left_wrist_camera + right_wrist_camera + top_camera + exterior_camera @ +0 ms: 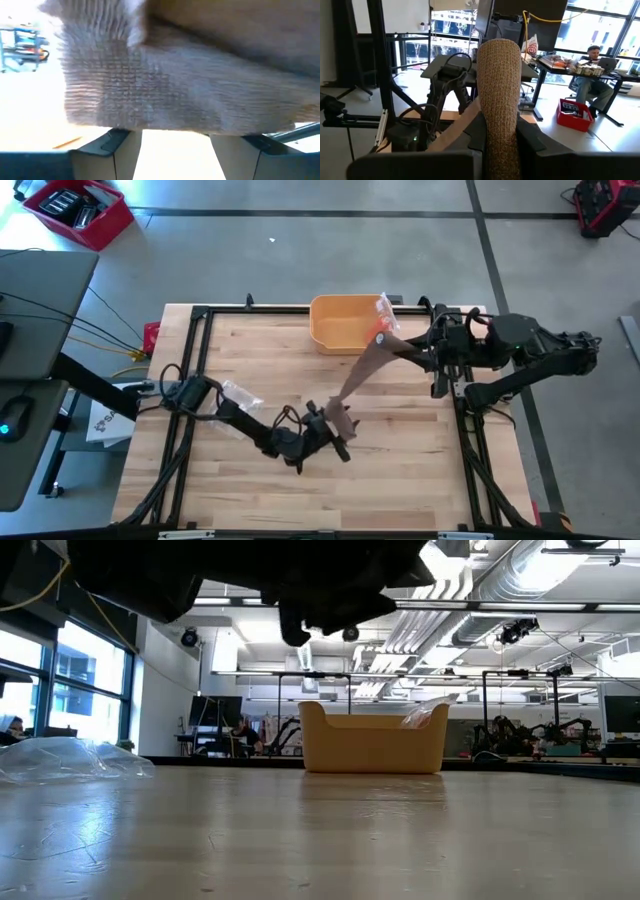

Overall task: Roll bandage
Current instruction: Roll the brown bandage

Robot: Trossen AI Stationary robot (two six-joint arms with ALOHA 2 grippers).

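1. The bandage (362,376) – a tan, woven strip – hangs stretched in the air above the wooden table (400,470), running from the right gripper (398,348) near the far right side down to the left gripper (335,425) near the table's middle.
2. The right gripper is clamped on one end of the bandage; in the right wrist view the strip (499,100) stands up between its two dark fingers (532,142), pressed from both sides.
3. The left gripper has its jaws partly open. In the left wrist view the bandage's other end (175,85) lies across them, filling most of the picture, and the fingers (107,142) stand well apart beneath the fabric – not pinching it.
4. A yellow bin (345,322) sits at the far edge of the table, just beside the right gripper, with a clear plastic wrapper (386,312) at its right rim.
5. A second piece of crumpled clear plastic (242,394) lies on the table under the left arm.
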